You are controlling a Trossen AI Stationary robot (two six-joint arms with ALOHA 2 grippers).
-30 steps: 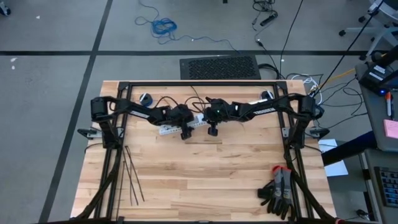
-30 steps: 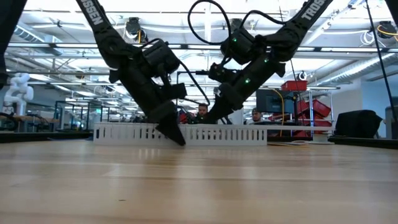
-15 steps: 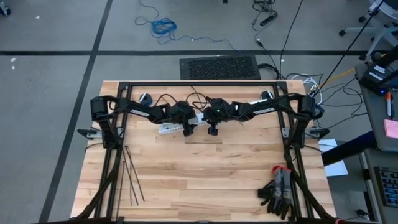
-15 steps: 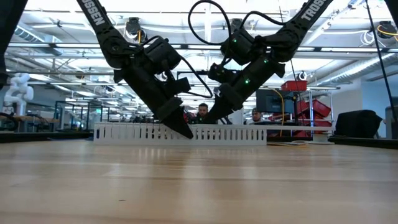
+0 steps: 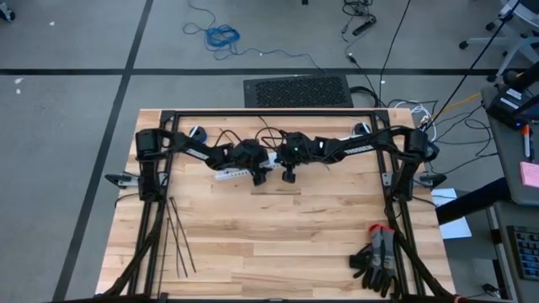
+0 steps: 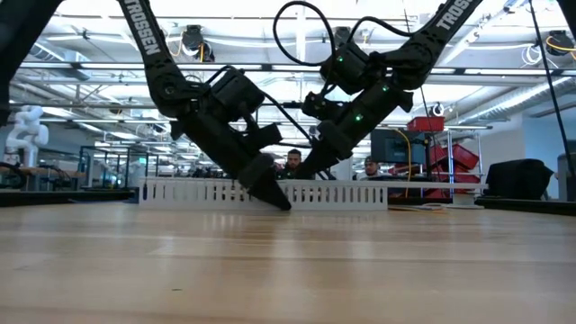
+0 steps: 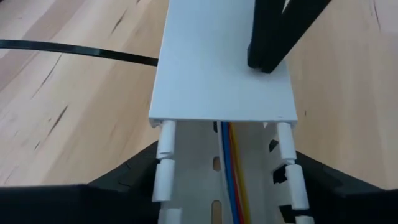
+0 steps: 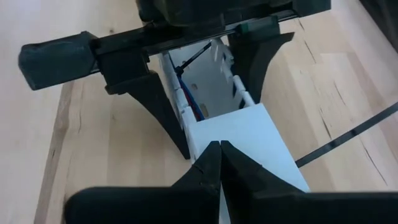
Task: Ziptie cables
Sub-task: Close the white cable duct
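Observation:
A long white slotted duct (image 5: pixel 229 175) lies on the table at the far middle. A flat white lid (image 7: pixel 217 74) covers part of it. The cables (image 7: pixel 229 174), thin blue, orange and yellow wires, run along the floor of its uncovered part. My left gripper (image 5: pixel 258 177) points slanting down, one finger on each side of that uncovered part. My right gripper (image 5: pixel 288 177) is shut, its tips on the lid. The zipties (image 5: pixel 178 240), several thin black strips, lie on the table near the left edge. Another thin black strip (image 7: pixel 74 53) lies beside the duct. My left gripper's fingers (image 7: pixel 134 177) stand close against the duct's two slotted side walls (image 7: pixel 163 168), just short of the lid's edge. I cannot tell whether they touch the walls. My right gripper presses its shut fingertips down on the lid's top face (image 8: pixel 244 134), slanting from above. The duct rests flat on the table.
A pair of black gloves with red cuffs (image 5: pixel 377 259) lies at the near right corner. Both arms' dark frames (image 5: pixel 152 219) run along the table's left and right sides. Bare wood (image 5: pixel 286 236) spreads over the near middle.
My left gripper has moved along the duct toward the table's right, closer to my right gripper. It rose a little on the way and has now sunk over the duct and tipped less steeply down.

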